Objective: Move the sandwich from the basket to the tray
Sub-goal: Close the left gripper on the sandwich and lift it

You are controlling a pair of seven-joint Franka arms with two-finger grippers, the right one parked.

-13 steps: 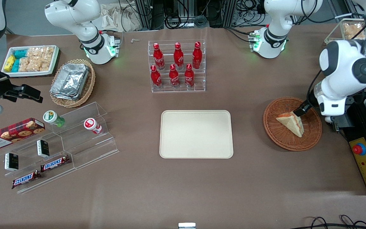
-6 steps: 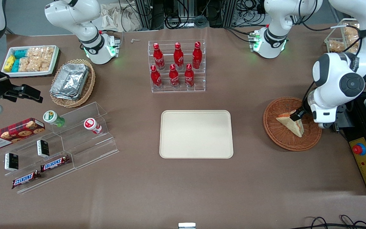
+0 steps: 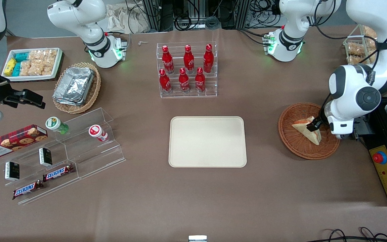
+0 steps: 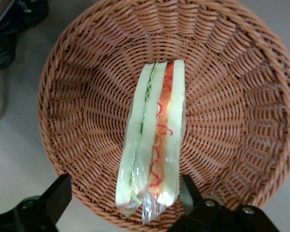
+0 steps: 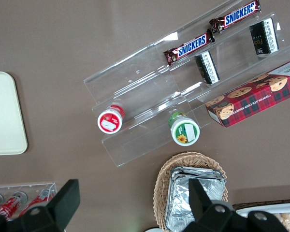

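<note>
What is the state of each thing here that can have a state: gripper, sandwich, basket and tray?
gripper: open, fingers on either side of the sandwich, over the basket.
sandwich: wrapped, standing on edge in the basket, not yet gripped.
basket: holds only the sandwich.
tray: nothing on it.

You get even, bright overhead light on the worktop, with soft, short shadows. Glare shows on the foil containers. In the wrist view the basket is sharp; the gripper looks dark and blurred.
</note>
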